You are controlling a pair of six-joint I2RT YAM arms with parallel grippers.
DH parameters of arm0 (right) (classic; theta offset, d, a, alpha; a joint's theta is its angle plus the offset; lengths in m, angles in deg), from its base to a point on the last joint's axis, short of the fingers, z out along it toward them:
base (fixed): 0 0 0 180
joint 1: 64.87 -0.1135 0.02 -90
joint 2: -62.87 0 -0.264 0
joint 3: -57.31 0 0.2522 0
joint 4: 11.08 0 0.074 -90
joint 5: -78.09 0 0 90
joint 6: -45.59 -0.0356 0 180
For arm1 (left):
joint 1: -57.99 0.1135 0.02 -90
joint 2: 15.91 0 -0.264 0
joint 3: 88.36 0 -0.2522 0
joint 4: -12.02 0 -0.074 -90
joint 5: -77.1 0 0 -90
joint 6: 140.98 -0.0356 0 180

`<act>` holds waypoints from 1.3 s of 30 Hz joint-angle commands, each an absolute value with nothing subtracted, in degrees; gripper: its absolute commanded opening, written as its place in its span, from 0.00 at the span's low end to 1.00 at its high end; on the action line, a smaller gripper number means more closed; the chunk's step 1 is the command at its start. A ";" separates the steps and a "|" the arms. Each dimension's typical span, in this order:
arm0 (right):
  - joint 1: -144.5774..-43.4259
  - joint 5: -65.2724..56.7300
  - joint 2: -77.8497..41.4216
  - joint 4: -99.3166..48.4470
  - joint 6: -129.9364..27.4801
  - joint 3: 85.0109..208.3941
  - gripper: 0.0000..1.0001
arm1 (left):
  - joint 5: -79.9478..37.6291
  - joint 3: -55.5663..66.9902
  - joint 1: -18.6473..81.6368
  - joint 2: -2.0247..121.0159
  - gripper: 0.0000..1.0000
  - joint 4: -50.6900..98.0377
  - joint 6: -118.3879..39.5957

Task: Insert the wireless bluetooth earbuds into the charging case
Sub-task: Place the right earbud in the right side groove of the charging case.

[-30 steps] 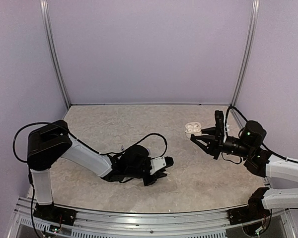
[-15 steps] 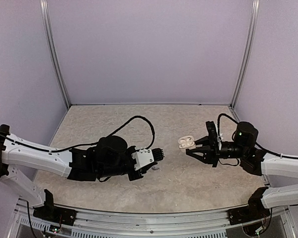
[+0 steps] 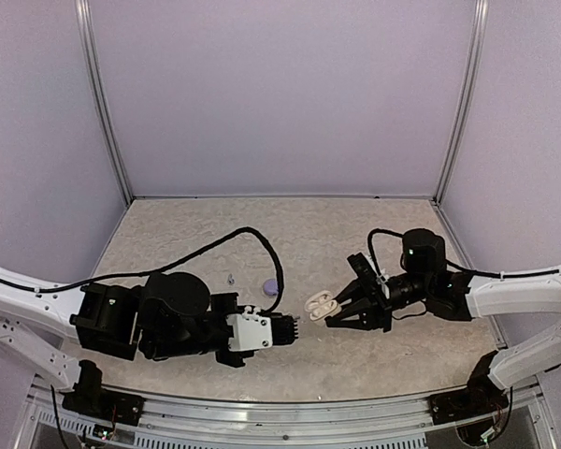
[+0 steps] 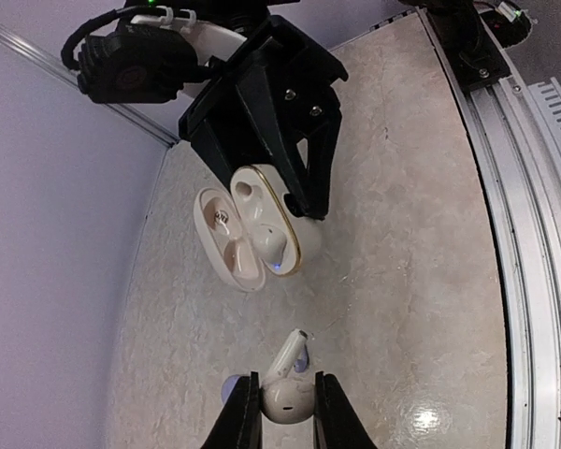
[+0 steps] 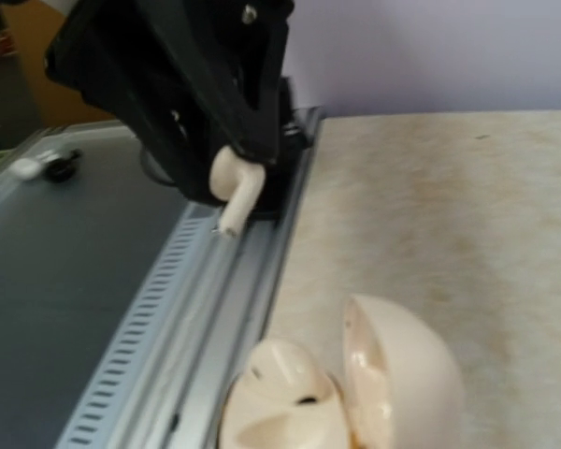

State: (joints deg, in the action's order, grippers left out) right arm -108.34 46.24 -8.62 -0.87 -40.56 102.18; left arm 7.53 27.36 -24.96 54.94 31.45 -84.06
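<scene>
Open white charging case (image 3: 323,302), carried from far right of table (image 3: 402,360) toward centre by right gripper (image 3: 339,313), left gripper (image 3: 294,327) (white earbud (image 4: 286,398) pinched) swung nearer, now facing case, lilac round item (image 3: 272,285) uncovered behind it.

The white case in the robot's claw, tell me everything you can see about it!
The white case is small, rounded and glossy, like smooth plastic. It is flipped open, its two halves hinged apart, with a thin gold rim around one half and shaped hollows inside. The right gripper pinches the gold-rimmed half and seems to hold it clear of the table. Its open side faces the left gripper, which holds a white earbud close by, not touching it.
</scene>
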 commanded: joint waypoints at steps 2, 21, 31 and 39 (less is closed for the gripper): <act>-111.87 48.87 -12.44 -6.96 -38.70 106.45 0.00 | 10.66 23.32 -27.04 53.91 0.18 37.88 -87.68; -116.12 49.72 -19.11 -8.15 -47.95 110.83 0.00 | 11.90 20.08 -27.55 58.03 0.18 40.04 -95.24; -118.34 50.39 -22.36 -11.07 -47.56 113.18 0.00 | 10.53 19.61 -26.79 60.23 0.18 39.58 -97.85; -118.86 50.23 -23.03 -11.64 -47.45 114.17 0.00 | 8.68 19.60 -26.53 61.12 0.17 39.58 -98.67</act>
State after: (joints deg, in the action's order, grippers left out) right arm -118.35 48.99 -22.43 -11.04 -47.11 112.26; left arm 10.35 21.24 -26.82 60.47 39.65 -97.67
